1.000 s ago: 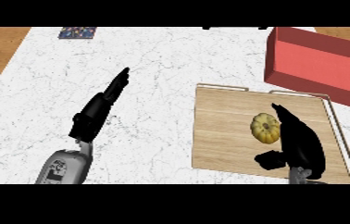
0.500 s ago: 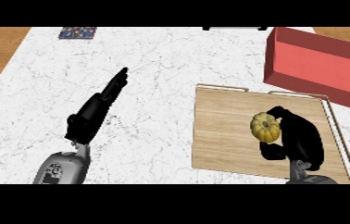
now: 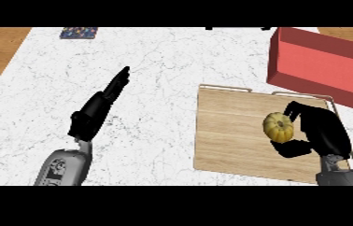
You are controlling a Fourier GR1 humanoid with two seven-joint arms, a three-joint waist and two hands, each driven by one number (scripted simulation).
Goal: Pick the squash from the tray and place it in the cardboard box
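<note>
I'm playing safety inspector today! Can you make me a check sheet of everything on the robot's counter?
Surface: white marbled counter, with brown wood showing at the far corners.
Job's things: yellow squash over the wooden tray; red box beyond the tray at the far right, open side up.
Clutter: small colourful patterned item at the far left edge.
Hands: right hand has its fingers curled round the squash; left hand is open with straight fingers, resting over the counter on the left.
Cables: nothing seen.
Surroundings: brown wood seen past the counter.
</note>
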